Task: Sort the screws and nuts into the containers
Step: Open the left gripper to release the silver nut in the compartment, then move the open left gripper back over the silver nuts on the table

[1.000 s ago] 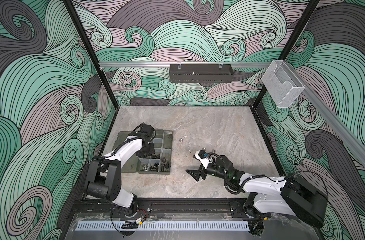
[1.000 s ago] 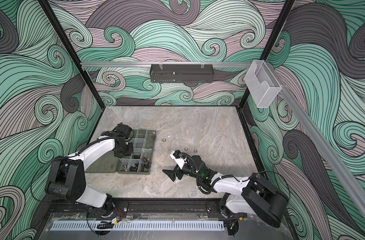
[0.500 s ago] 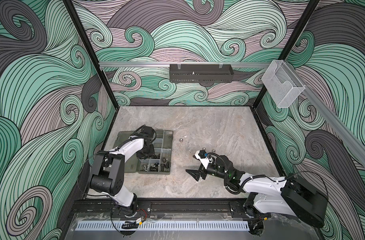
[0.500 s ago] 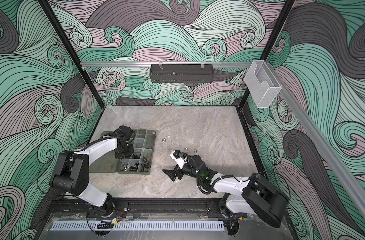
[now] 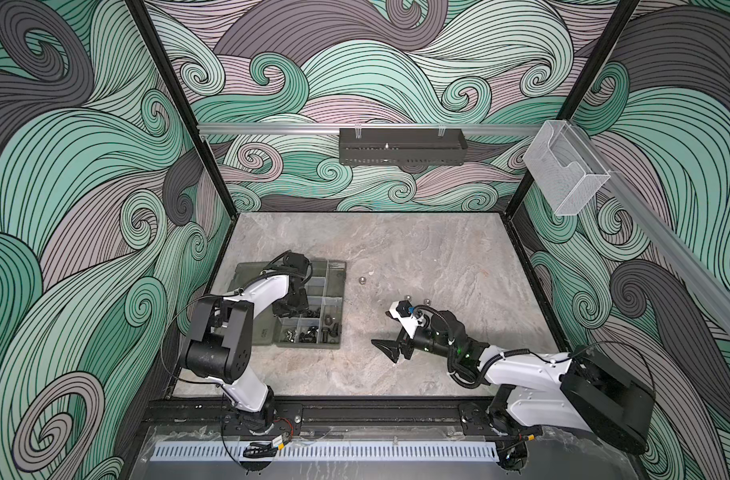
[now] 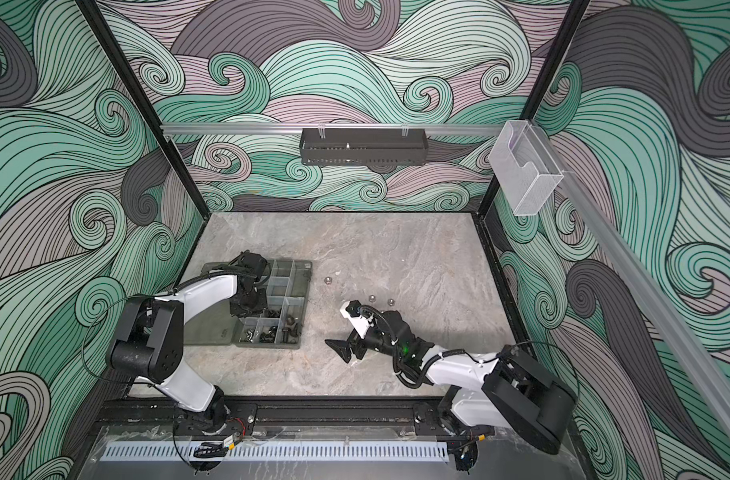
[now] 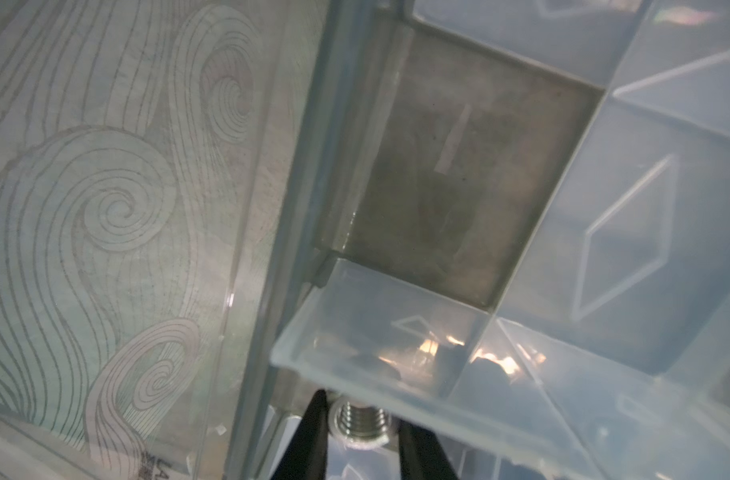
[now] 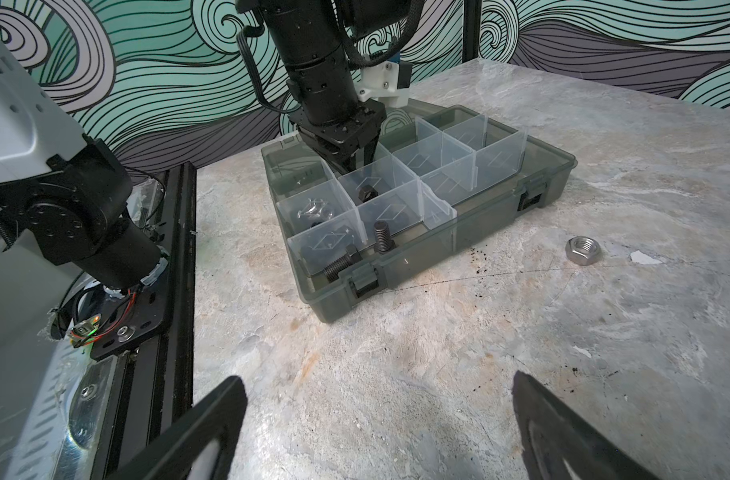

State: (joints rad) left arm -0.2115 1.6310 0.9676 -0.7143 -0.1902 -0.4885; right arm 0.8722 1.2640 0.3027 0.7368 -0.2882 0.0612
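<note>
The grey-green organizer box [image 5: 341, 291] [image 6: 308, 286] [image 8: 458, 245] lies open at the table's left, and clear dividers split it into the containers. My left gripper [image 5: 291, 308] [image 6: 247, 309] [image 8: 355, 160] [image 7: 361, 415] reaches down into a left-side compartment, opening around a shiny silver nut [image 7: 361, 424]. Black screws [image 8: 382, 237] [image 8: 340, 264] lie in the front compartments, with a black nut [image 8: 368, 193] and winged nuts [image 8: 313, 210] in others. Three loose silver nuts [image 5: 360, 280] [image 5: 406, 297] [image 5: 426, 301] [image 8: 583, 249] rest on the table. My right gripper [image 5: 390, 351] [image 6: 342, 349] [image 8: 379, 386] hovers low and open, holding nothing.
The box's open lid [image 5: 246, 276] [image 7: 105, 208] lies flat to its left. A black perforated tray [image 5: 400, 151] hangs on the back wall and a white wire-mesh holder [image 5: 562, 174] on the right wall. A black rail [image 5: 355, 415] runs along the table's front.
The left arm's elbow has swung and its gripper has shifted slightly toward the front over the organizer. The right arm has not moved.
</note>
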